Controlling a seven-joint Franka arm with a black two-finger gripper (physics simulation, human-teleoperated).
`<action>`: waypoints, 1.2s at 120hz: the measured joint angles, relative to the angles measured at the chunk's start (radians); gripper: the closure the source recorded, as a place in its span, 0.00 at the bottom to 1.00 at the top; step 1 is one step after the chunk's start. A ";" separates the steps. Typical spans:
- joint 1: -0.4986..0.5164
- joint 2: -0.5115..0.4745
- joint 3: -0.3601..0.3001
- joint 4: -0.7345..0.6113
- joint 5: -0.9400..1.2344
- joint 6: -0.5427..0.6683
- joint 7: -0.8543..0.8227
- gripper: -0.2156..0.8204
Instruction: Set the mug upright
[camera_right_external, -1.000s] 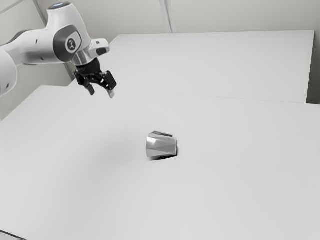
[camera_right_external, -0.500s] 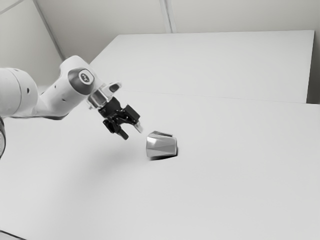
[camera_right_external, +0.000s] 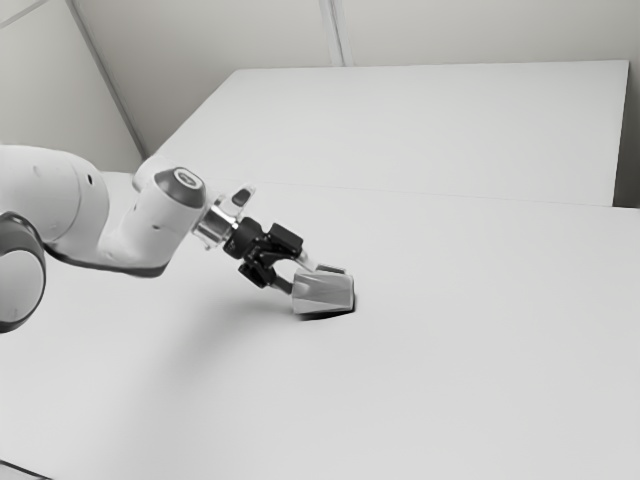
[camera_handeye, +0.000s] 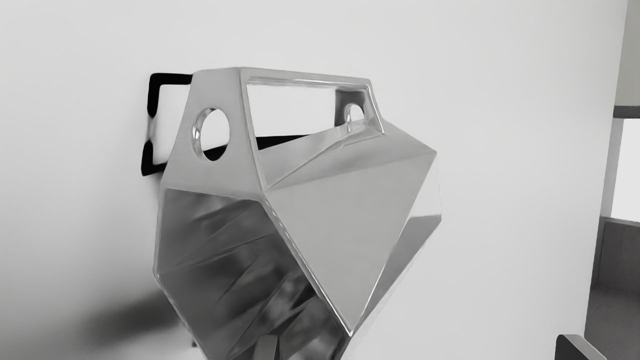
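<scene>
From the exterior view's left, our white and grey robot arm (camera_right_external: 150, 225) reaches in low over the bench. At its end, our black two-finger end effector (camera_right_external: 298, 276) is open wide and is not holding anything. Its tips are right by the near end of the mug.

Next along is the shiny silver metal-looking mug (camera_right_external: 323, 292), with flat sides like a cut gem. It lies on its side on the plain white bench (camera_right_external: 450, 380), so it is not upright.

We think the mug is hard and won't squash. Its smooth sides may be slippery, and its flat faces may make it tip over with a bump. We can't tell if it is heavy. A good place to pinch looks like the wall at the mouth, one finger in and one out.

The wrist view shows what the exterior view hides: the dark open mouth (camera_handeye: 225, 250) faces us, and the handle (camera_handeye: 217, 87) has round holes. One fingertip (camera_handeye: 266, 347) is in front of the mouth and the other is out past the wall. We can't tell if either touches. The exterior view shows better how our arm slants down to the mug.
</scene>
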 joint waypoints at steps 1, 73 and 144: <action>0.000 0.000 0.001 -0.001 -0.002 0.001 0.002 0.21; -0.033 0.016 0.006 -0.055 -0.135 0.109 0.052 0.28; -0.054 0.008 0.005 -0.050 -0.191 0.125 0.062 0.83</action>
